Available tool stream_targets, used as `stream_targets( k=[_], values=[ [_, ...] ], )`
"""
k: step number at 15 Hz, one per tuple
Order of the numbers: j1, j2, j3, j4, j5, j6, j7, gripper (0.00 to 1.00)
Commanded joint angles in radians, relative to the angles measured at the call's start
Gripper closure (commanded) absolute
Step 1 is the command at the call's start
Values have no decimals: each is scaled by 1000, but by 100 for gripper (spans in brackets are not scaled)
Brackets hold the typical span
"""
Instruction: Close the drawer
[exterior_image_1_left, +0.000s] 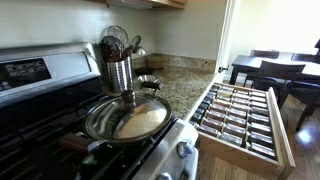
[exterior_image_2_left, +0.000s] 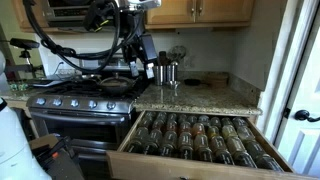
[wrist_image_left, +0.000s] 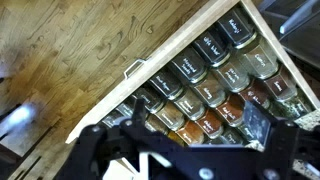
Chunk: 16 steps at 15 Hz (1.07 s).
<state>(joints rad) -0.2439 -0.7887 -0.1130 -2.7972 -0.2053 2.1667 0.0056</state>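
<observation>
The drawer is pulled wide open below the granite counter. It has a light wood frame and rows of small dark spice jars inside. It shows in both exterior views, with its pale front panel nearest the camera in one of them. In the wrist view I look down on its front edge and the jars. My gripper is open and empty, with its dark fingers spread above the jars. In an exterior view the arm and gripper hang over the stove and counter, behind the drawer.
A steel pan sits on the stove. A metal utensil holder stands on the counter. A dark dining table with chairs is beyond the drawer. A white door is beside it. Wooden floor lies in front of the drawer.
</observation>
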Motion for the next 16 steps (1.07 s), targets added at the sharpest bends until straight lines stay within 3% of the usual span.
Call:
stream_targets(
  k=[1, 7, 11, 16],
  values=[
    [2, 0, -2, 1, -1, -4, 1, 0],
    [-5, 14, -1, 1, -10, 7, 4, 0],
    [-14, 107, -51, 28, -5, 42, -27, 0],
    [-12, 315, -146, 42, 52, 248, -38, 0]
  ],
)
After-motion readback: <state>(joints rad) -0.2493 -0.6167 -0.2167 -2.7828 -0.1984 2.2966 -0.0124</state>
